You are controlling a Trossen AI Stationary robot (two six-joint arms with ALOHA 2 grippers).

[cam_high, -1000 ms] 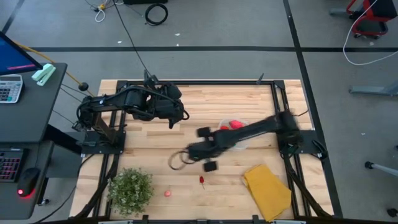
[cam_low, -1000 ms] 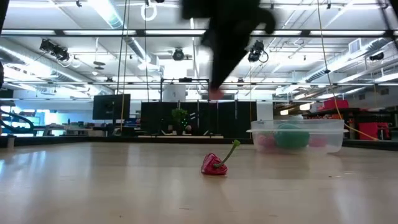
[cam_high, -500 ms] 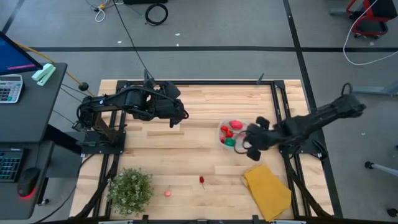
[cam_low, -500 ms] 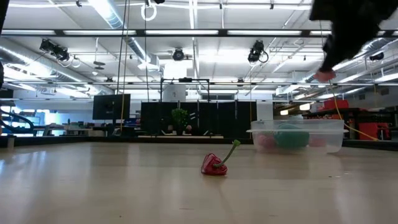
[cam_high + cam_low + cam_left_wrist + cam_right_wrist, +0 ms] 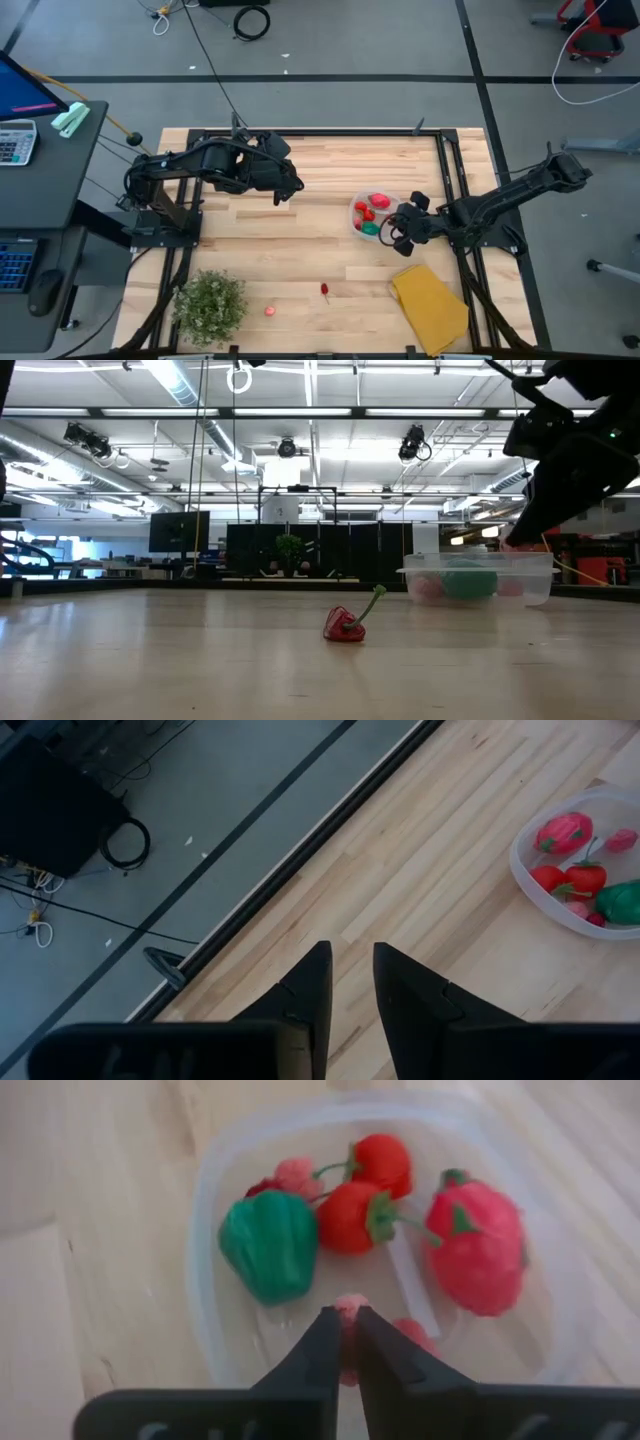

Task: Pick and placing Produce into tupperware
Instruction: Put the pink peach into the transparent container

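Note:
The tupperware (image 5: 372, 215), a round clear container, stands right of the table's middle and holds several produce pieces: red ones (image 5: 350, 1215), a green one (image 5: 268, 1245) and pale pink ones. My right gripper (image 5: 346, 1315) hangs over the container's right rim (image 5: 478, 565), shut on a small pale pink piece (image 5: 348, 1302). A red pepper with a green stem (image 5: 324, 290) and a pink piece (image 5: 269, 311) lie on the table near its front. My left gripper (image 5: 282, 197) waits high at the far left, fingers (image 5: 305, 990) a little apart with nothing between them. My right gripper pinches the small pink piece (image 5: 347, 1300) between its two fingertips. The fingers slant down from the table's right side. The piece hangs clear of everything, just above the tupperware's rim (image 5: 515, 543) and over the container's inside.
A bushy green plant (image 5: 210, 303) stands at the near left corner. A folded yellow cloth (image 5: 430, 305) lies at the near right, close to the tupperware. Black frame rails run along the table's left, right and far edges.
My right gripper has swung from the table's middle toward its right edge, carrying the pink piece, has rolled and sunk a little, and now hangs over the tupperware. Its arm has folded back toward its base. The produce on the table has stayed put.

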